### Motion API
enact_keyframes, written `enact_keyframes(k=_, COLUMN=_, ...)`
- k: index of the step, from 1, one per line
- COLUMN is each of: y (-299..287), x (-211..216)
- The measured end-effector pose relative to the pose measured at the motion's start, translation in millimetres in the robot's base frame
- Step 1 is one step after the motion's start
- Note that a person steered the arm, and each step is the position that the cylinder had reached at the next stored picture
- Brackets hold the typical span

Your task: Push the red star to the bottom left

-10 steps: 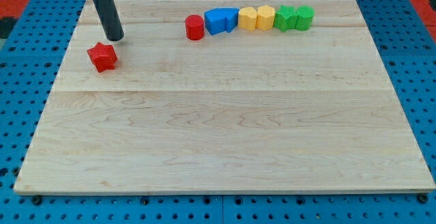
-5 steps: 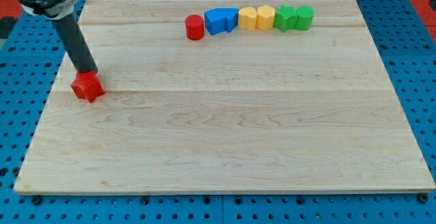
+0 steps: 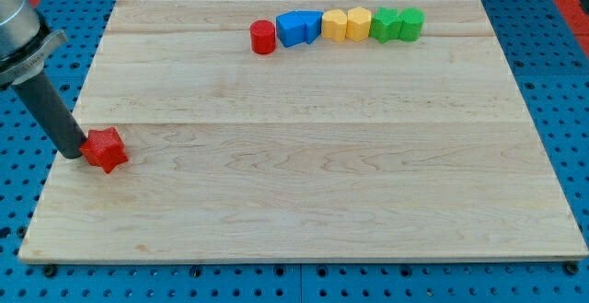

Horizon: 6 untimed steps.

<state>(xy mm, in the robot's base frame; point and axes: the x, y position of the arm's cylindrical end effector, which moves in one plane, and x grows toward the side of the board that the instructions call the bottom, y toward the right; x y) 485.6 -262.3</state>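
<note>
**Red star partway to the bottom left, not there yet**

Nearest the frame's bottom edge: the board (image 3: 304, 238) is bare wood across its lower third. The bottom-left corner holds nothing, so the goal spot is free.

Middle left: red star (image 3: 105, 148) sits close to the board's left edge, roughly mid-height in the frame. It is well above the bottom-left corner. My tip (image 3: 72, 154) is touching the star's left side, with the rod leaning up toward the frame's upper left. No jaws on this rig, just a bare rod, so nothing is grasped; contact is a push only.

Judgement: sideways travel looks about done. What's left is the run down the left edge toward the frame's bottom. With the tip on the star's left side, a push from here would send it right, not down. Likely need to get the tip onto the star's upper side first. Star is near the edge, so a push angled leftward risks sending it off the board.

Far, upper centre: a row of red cylinder (image 3: 263, 37), two blue blocks (image 3: 298, 28), two yellow blocks (image 3: 346, 24), two green blocks (image 3: 398, 23). Well apart from the star and tip, out of the way.
</note>
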Motion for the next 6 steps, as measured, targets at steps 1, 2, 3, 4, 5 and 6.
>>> enact_keyframes(k=1, y=10.5, x=-36.5)
enact_keyframes(k=2, y=10.9, x=-36.5)
enact_keyframes(k=3, y=44.2, x=-36.9)
enact_keyframes(k=4, y=44.2, x=-36.9)
enact_keyframes(k=5, y=44.3, x=-19.4)
enact_keyframes(k=6, y=44.3, x=8.2)
